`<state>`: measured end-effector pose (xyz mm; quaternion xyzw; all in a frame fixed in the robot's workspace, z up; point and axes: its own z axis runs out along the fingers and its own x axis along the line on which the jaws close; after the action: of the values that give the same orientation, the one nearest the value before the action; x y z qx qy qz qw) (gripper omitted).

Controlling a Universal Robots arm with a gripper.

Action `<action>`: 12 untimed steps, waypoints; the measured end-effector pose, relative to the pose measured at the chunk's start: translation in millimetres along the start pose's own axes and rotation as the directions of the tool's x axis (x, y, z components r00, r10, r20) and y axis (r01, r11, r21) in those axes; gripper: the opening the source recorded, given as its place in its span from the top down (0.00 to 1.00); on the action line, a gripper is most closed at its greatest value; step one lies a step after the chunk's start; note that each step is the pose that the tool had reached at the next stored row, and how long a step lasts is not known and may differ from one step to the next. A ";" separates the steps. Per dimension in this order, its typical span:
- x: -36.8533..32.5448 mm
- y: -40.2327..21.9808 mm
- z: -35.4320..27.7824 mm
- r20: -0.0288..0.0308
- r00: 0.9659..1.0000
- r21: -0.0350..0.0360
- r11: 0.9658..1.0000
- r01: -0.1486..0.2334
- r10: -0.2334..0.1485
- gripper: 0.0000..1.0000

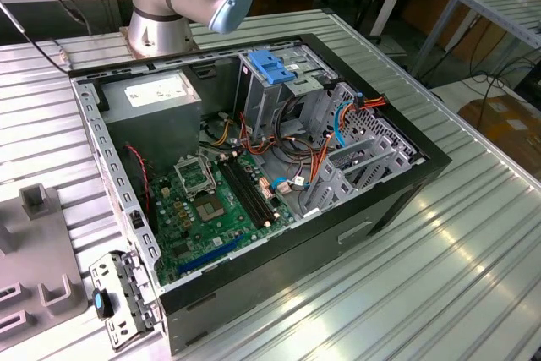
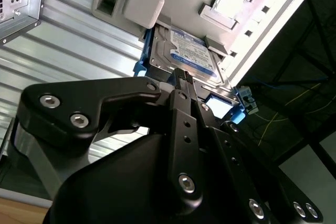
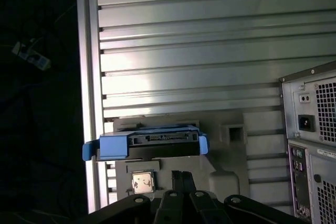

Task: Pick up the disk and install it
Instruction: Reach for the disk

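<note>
The disk (image 2: 191,53) is a flat silver drive with a white-and-blue label and blue side rails. It lies on a grey holder tray (image 2: 173,3) near the edge of the ribbed metal table. In the first wrist view the disk (image 3: 149,142) appears edge-on, with a blue rail tab at each end. My gripper (image 2: 182,77) hovers just short of the disk's near edge, its two thin black fingers pressed together with nothing between them. Its tips (image 3: 182,177) stand apart from the disk.
The open computer case (image 1: 254,166) lies on the ribbed table (image 1: 423,276), with a metal drive cage and blue handle (image 1: 270,65) inside. The case's rear panel (image 3: 315,145) is beside the tray. A small silver chip (image 3: 143,182) rests on the tray. The arm's base (image 1: 169,6) stands behind the case.
</note>
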<state>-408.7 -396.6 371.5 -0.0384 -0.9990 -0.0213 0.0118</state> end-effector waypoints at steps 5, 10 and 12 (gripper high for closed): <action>7.6 1.7 0.7 0.000 1.000 0.000 1.000 0.000 0.000 0.89; 24.1 5.9 2.8 0.000 1.000 0.000 1.000 -0.001 0.001 0.89; 34.8 6.4 4.0 0.000 1.000 0.000 1.000 -0.001 0.001 0.89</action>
<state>-442.9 -387.4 368.6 -0.0387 -0.9990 -0.0214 0.0119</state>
